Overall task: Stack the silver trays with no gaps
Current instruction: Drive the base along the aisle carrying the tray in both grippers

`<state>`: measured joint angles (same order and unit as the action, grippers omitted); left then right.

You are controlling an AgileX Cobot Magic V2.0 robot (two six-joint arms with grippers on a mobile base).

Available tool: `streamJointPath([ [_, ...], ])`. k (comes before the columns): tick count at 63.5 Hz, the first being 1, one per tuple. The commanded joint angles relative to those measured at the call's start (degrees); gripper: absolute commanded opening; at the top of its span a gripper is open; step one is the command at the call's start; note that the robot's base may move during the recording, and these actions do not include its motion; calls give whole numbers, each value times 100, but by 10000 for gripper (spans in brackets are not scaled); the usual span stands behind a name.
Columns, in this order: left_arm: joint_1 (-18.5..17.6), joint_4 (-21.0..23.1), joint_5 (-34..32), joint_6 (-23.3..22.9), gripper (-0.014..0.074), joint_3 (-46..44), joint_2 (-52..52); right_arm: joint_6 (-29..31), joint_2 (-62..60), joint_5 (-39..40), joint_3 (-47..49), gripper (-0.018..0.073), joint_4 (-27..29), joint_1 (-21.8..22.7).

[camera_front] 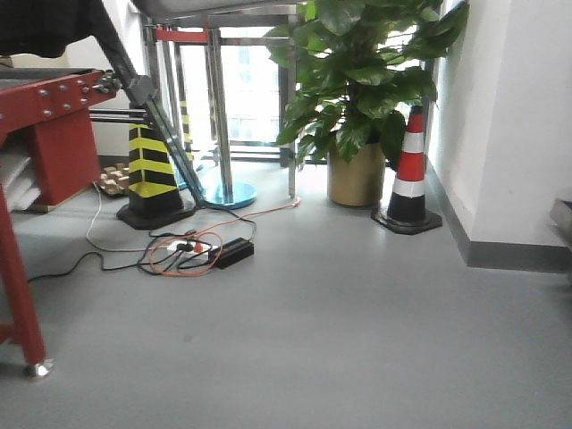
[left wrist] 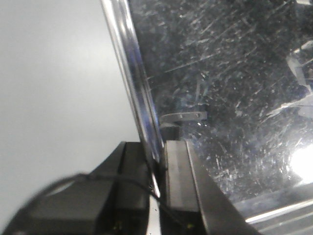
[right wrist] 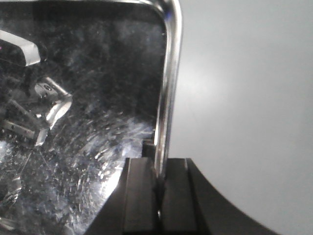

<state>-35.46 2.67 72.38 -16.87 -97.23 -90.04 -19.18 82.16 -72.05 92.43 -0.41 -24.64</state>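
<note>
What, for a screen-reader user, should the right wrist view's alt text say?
The right claw is shut on the thin rim of a scratched silver tray, seen close up. A plain pale surface lies beyond the rim.

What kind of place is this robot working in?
Probably an indoor workshop or test area: an orange cone, a yellow-black cone, loose cables on a grey floor, a red frame. The left gripper and right gripper each clamp a tray rim.

We log the left gripper (left wrist: 157, 151) and right gripper (right wrist: 159, 165) as black. Clamped in each, the silver tray (left wrist: 234, 98) is mirror-dark and finely scratched, with a pale grey surface (left wrist: 58, 88) outboard of both.
</note>
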Motion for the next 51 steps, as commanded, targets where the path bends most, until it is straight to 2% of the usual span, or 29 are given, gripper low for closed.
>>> streamJointPath([
  [1,-109,462,238,235,-48,-125,196,84,-207,-395,204,55,379,-47],
  [51,-109,451,235,235,-48,-125,196,84,-207,-346,204,55,379,-47],
])
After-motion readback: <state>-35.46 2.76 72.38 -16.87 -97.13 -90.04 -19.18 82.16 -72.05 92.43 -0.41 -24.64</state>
